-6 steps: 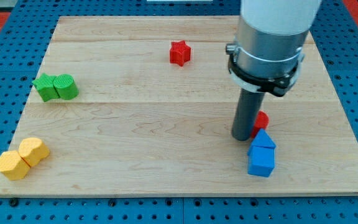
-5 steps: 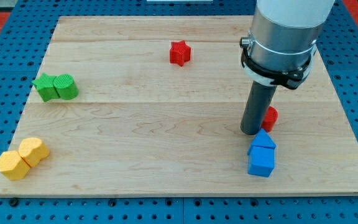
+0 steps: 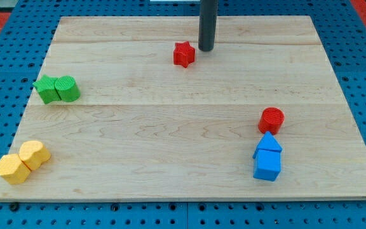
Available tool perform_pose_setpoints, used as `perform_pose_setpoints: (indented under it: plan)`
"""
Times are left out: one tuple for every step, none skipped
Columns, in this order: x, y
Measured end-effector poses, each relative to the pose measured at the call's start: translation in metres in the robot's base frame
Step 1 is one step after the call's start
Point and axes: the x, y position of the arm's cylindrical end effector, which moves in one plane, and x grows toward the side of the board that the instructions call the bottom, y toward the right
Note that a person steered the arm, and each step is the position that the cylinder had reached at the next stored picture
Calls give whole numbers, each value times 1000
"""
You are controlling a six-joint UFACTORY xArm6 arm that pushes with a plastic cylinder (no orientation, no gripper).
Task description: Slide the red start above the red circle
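Red star lies just left of my tip.

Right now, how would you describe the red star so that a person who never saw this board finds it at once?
Look at the wooden board, near its top edge, slightly left of centre. The red star sits alone there, with my tip just to its right. The only other red block, the red circle, is round and lies at the lower right.
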Motion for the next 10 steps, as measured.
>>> perform_pose_setpoints:
  plan:
    - [1,-77]
    - [42,-94]
    - [72,14]
    - [62,26]
    - [25,42]
    - [35,68]
    - [95,107]
    - [118,120]
    - [148,114]
    - [158,55]
